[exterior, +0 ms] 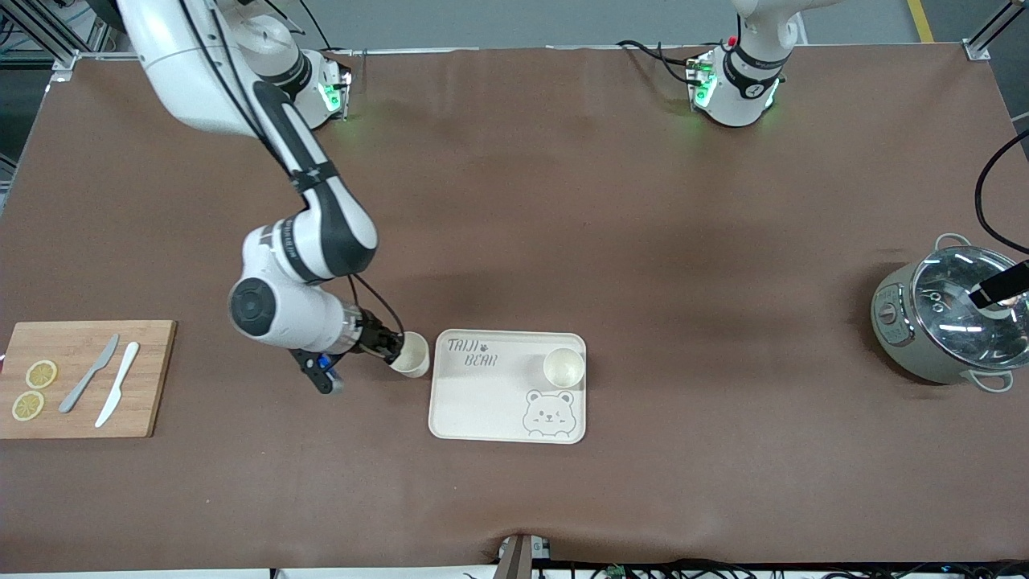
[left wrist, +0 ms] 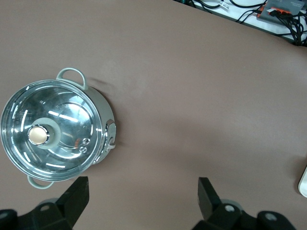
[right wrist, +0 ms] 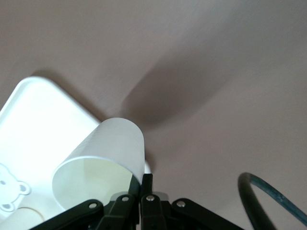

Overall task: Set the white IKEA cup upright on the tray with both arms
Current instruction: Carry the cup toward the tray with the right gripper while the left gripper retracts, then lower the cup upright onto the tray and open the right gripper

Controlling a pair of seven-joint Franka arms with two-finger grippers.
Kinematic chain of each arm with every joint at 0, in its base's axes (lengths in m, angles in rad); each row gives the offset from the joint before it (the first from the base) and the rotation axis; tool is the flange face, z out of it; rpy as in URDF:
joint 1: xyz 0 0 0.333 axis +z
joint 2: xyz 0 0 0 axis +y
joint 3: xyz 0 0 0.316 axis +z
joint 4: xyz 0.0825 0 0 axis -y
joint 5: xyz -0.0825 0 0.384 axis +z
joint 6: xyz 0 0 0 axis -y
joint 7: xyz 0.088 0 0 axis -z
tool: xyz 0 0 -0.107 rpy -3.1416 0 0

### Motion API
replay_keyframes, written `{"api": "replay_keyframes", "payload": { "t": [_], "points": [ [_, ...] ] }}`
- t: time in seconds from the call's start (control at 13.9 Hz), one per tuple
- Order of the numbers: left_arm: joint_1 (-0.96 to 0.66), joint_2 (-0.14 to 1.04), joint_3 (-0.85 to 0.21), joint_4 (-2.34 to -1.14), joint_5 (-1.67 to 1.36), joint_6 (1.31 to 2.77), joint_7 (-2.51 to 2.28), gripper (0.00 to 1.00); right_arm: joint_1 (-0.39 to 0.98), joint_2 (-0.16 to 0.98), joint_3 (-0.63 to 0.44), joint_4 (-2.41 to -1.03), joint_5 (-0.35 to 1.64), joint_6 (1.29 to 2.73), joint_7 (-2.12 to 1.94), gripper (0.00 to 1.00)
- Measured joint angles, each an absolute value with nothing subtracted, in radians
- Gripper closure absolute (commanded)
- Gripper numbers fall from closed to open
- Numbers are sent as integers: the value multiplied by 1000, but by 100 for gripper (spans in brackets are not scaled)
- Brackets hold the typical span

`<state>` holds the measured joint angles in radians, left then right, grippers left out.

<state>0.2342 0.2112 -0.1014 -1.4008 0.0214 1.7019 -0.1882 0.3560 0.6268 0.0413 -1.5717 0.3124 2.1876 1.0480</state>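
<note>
My right gripper [exterior: 395,347] is shut on the rim of a white cup [exterior: 412,355], one finger inside and one outside. It holds the cup tilted at the edge of the cream bear tray [exterior: 490,402] that faces the right arm's end of the table. In the right wrist view the cup [right wrist: 103,155] hangs over the tray's corner [right wrist: 38,120], pinched by my right gripper [right wrist: 144,184]. A second white cup [exterior: 563,367] stands upright on the tray. My left gripper [left wrist: 142,199] is open and empty, high over the table beside the pot.
A steel pot with a glass lid [exterior: 940,318] stands at the left arm's end, also in the left wrist view [left wrist: 53,134]. A wooden cutting board [exterior: 84,378] with two knives and lemon slices lies at the right arm's end.
</note>
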Motion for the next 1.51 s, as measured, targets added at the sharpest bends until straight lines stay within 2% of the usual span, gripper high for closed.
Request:
{"api": "replay_keyframes", "payload": {
  "t": [0.65,0.72,0.86,0.93,1.36,1.51],
  "points": [
    [233,145,-117,-1407,21,1576,-207,0,422,719,41,-1487,379,2218,1171,100],
    [233,142,-122,-1409,21,1575,-213,0,426,725,41,-1485,380,2218,1171,75],
    [231,142,-135,-1414,21,1575,-217,0,431,735,41,-1482,380,2222,1171,10],
    [231,142,-144,-1416,21,1575,-217,0,434,737,41,-1481,378,2227,1170,0],
    [228,140,-231,-1417,21,1575,-219,0,436,732,23,-1422,370,2244,1147,0],
    [227,137,-262,-1417,21,1575,-221,0,405,720,18,-1404,371,2210,1105,0]
  ]
}}
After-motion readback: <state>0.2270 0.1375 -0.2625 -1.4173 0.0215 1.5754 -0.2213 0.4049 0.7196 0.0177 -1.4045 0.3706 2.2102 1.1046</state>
